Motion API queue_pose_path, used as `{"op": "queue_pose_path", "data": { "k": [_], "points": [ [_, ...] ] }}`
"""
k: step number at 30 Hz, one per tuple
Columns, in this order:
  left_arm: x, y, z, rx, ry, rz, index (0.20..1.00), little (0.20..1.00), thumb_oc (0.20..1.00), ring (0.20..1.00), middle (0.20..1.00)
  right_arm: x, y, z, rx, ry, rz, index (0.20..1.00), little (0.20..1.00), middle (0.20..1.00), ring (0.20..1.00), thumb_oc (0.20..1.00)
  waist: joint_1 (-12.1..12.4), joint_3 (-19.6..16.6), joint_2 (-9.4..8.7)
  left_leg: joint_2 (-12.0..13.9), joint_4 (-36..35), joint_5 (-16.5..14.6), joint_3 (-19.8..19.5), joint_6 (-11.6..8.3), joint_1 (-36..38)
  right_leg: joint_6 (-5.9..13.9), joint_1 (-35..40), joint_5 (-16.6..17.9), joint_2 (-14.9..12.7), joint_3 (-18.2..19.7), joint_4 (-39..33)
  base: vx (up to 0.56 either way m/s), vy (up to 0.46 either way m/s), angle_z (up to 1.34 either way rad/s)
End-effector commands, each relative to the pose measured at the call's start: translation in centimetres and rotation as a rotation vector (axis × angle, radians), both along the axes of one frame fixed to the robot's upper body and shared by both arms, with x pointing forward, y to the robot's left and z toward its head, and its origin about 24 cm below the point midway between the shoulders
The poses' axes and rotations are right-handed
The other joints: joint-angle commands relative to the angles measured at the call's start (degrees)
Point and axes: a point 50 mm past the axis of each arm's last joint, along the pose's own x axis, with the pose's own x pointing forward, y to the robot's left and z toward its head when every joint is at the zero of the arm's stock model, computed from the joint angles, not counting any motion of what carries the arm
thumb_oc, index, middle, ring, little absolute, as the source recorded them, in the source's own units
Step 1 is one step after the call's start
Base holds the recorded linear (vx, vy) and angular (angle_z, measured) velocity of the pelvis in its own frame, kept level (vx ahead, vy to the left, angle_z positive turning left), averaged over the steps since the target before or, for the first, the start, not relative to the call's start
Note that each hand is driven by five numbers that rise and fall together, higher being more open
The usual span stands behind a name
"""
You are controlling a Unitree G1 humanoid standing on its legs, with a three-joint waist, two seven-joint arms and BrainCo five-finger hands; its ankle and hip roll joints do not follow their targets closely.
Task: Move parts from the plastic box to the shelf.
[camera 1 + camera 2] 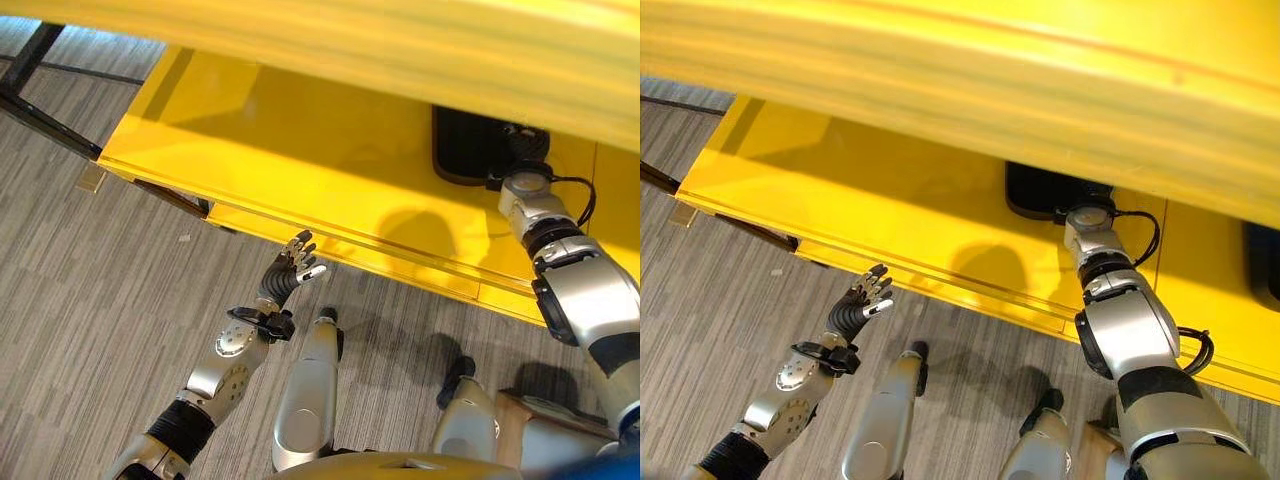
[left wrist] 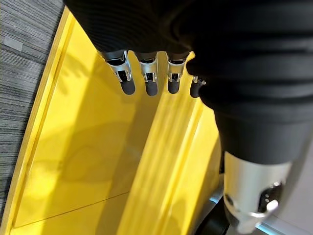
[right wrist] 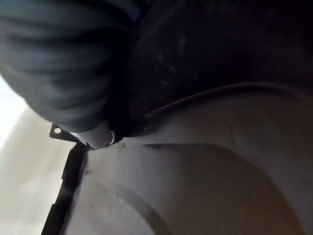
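A black part lies on the yellow shelf, upper right of the frame, under the upper shelf board. The right hand is hidden beneath that board at the part; its state cannot be determined. The left hand, lower centre, is open with relaxed fingers, empty, just before the shelf edge. No legible markings.

A glossy yellow metal shelf spans the scene above grey striped carpet floor. The left robot hand hovers open-fingered just before its front edge. The right arm reaches a flat black part on the shelf.
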Motion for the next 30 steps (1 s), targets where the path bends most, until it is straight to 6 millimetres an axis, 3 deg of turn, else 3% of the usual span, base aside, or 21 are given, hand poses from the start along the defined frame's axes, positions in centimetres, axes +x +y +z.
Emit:
{"op": "queue_pose_path", "data": {
  "k": [1, 2, 3, 4, 12, 30],
  "points": [
    [-0.1, -0.1, 2.0, -0.007, -0.101, -0.007, 1.000, 1.000, 1.000, 1.000, 1.000, -0.4, -1.8, 1.1, -0.016, -0.034, -0.056, 0.200, 0.200, 0.200, 0.200, 0.200, 1.4, -1.1, -0.43, -0.2, 1.6, -0.1, 0.2, 0.23, -0.7, -2.98, -6.1, -4.8, 2.0, 2.8, 13.0, -0.04, 0.035, -0.12],
    [-0.1, -0.1, 1.9, -0.004, -0.097, -0.004, 1.000, 1.000, 1.000, 1.000, 1.000, -0.5, -2.1, 1.2, -0.016, -0.032, -0.068, 0.200, 0.200, 0.200, 0.200, 0.200, 1.3, -1.2, -0.38, -0.1, 3.0, -2.1, 0.0, 0.12, -0.8, -2.57, -6.7, -6.6, 2.1, 3.4, 14.8, -0.04, 0.027, -0.03],
    [-0.1, 0.0, 2.0, -0.005, -0.101, -0.002, 1.000, 1.000, 1.000, 1.000, 1.000, -0.5, -2.4, 1.3, -0.021, -0.032, -0.074, 0.200, 0.200, 0.200, 0.200, 0.200, 1.2, -1.1, -0.40, -0.3, 3.0, -0.7, 0.3, 0.36, -1.8, -3.24, -7.7, -5.5, 1.9, 3.3, 14.7, 0.04, 0.002, -0.03],
    [-0.1, 0.0, 1.9, -0.006, -0.096, 0.002, 1.000, 1.000, 1.000, 1.000, 1.000, -0.6, -2.6, 1.4, -0.024, -0.029, -0.081, 0.200, 0.200, 0.200, 0.200, 0.200, 1.1, -1.1, -0.40, -0.1, 4.6, -2.8, 0.1, 0.06, -2.0, -2.72, -8.1, -7.3, 2.1, 3.9, 16.4, -0.03, 0.008, -0.01],
    [-0.3, 0.1, 1.6, -0.011, -0.082, 0.008, 1.000, 1.000, 1.000, 1.000, 1.000, -0.9, -3.6, 1.5, -0.047, -0.022, -0.111, 0.200, 0.200, 0.200, 0.200, 0.200, 0.1, -0.7, 0.14, 0.3, 12.2, -5.7, 0.3, 0.27, -7.3, -3.86, -14.6, -10.2, 2.1, 6.5, 23.3, -0.04, 0.012, -0.04],
    [-1.0, 0.8, 1.4, 0.006, -0.073, -0.003, 1.000, 1.000, 1.000, 1.000, 1.000, -2.6, -7.9, 1.9, -0.149, 0.035, -0.224, 0.200, 0.200, 0.200, 0.200, 0.200, -0.5, -1.7, 0.71, 0.6, 13.4, -4.8, 0.6, 0.38, -13.5, -4.18, -21.3, -10.1, 2.5, 7.1, 24.8, -0.02, 0.000, -0.03]
  ]
}}
